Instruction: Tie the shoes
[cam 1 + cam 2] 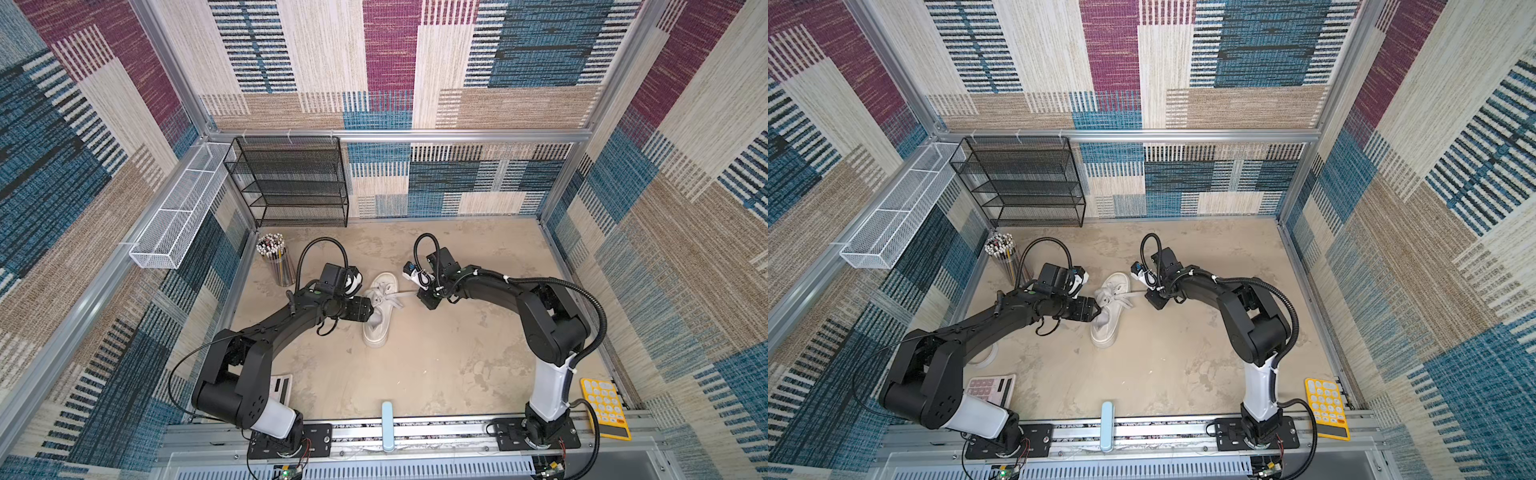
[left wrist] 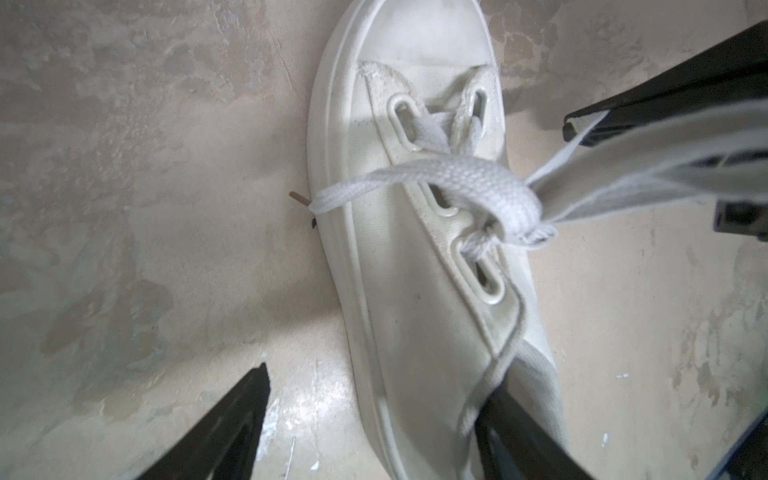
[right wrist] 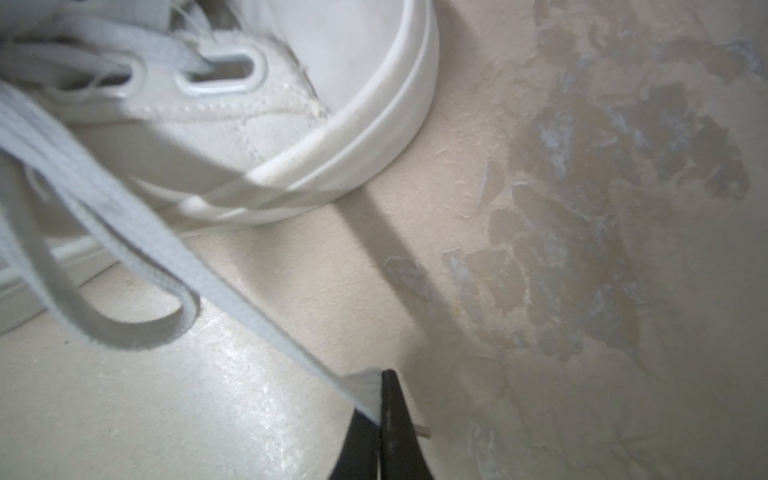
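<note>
A single white sneaker [image 1: 379, 330] [image 1: 1105, 330] lies mid-table, toe toward the back wall. In the left wrist view my left gripper [image 2: 384, 374] stands open across the sneaker's [image 2: 415, 311] side wall, with one finger on the table side and the other inside the collar. It sits at the shoe's left in both top views [image 1: 371, 311] [image 1: 1098, 311]. My right gripper [image 1: 422, 296] [image 1: 1148, 296] [image 3: 381, 399] is shut on one flat lace [image 3: 208, 282] [image 1: 405, 295], which runs taut from the eyelets to the right. A loose lace loop [image 3: 124, 332] hangs beside it. Another lace strand [image 2: 415, 174] crosses the tongue.
A pencil cup [image 1: 279, 262] stands left of the shoe, with a black mesh shelf [image 1: 291, 183] and a white mesh tray [image 1: 178, 216] behind it. A yellow calculator [image 1: 604, 407], a white calculator [image 1: 990, 388] and a light blue bar [image 1: 387, 424] lie near the front rail.
</note>
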Action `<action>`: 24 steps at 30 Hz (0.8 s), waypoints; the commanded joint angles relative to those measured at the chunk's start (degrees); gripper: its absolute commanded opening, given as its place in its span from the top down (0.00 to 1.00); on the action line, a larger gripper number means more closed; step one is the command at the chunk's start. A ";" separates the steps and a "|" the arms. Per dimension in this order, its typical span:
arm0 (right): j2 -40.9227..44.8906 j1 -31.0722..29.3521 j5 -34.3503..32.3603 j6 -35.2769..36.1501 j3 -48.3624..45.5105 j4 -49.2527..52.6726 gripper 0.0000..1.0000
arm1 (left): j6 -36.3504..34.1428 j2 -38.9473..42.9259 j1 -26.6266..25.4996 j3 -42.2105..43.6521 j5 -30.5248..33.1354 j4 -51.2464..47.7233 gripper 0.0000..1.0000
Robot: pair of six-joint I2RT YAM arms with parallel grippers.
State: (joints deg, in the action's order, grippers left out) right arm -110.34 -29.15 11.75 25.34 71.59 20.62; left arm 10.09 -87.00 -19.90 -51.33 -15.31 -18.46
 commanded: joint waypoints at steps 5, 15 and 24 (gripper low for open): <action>-0.34 0.40 0.37 -0.64 1.02 1.01 0.99 | -1.42 0.44 0.13 -1.05 0.50 -0.78 0.21; -0.69 0.30 2.62 -1.26 2.20 1.07 0.74 | -5.18 4.94 0.17 -3.68 1.25 -5.02 0.20; 5.09 0.36 2.05 -2.78 -0.43 -0.28 0.64 | -6.50 7.54 0.22 -4.83 0.40 -7.51 0.17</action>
State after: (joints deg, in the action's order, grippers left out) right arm -107.70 -28.84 13.45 23.86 72.10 22.20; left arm 5.17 -80.07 -19.73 -56.64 -13.93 -25.10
